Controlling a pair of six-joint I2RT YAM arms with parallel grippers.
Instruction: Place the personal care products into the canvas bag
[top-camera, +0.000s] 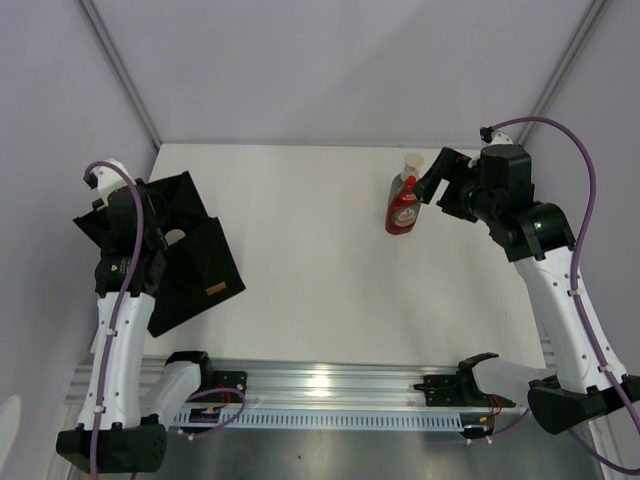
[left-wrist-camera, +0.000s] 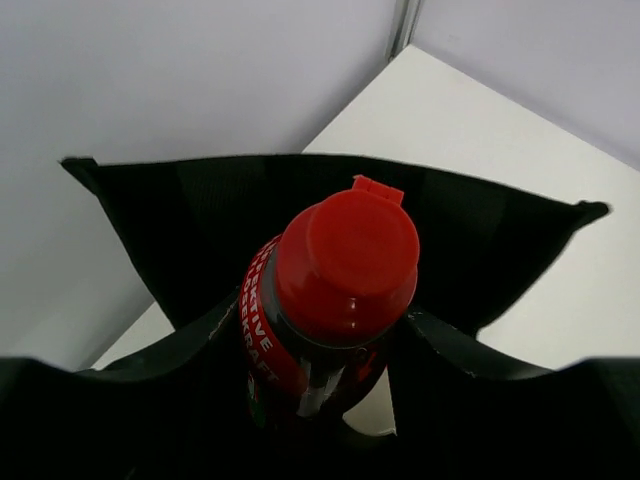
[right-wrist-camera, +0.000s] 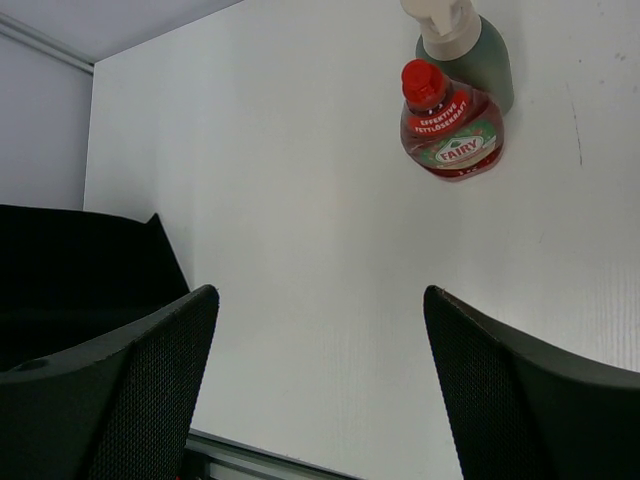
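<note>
The red bottle (right-wrist-camera: 452, 135) reads "FAIRY", "EFFECTIVE FETTLÖSERKRAFT"; the red-capped bottle (left-wrist-camera: 340, 275) shows "KRAFT".

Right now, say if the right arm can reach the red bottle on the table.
Likely yes: the right gripper hangs open near the red bottle, nothing between; the grey pump bottle stands beside it.

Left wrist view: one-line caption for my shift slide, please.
Left gripper clamps a red-capped bottle, its cap facing us, with the black canvas bag spread behind it.
</note>
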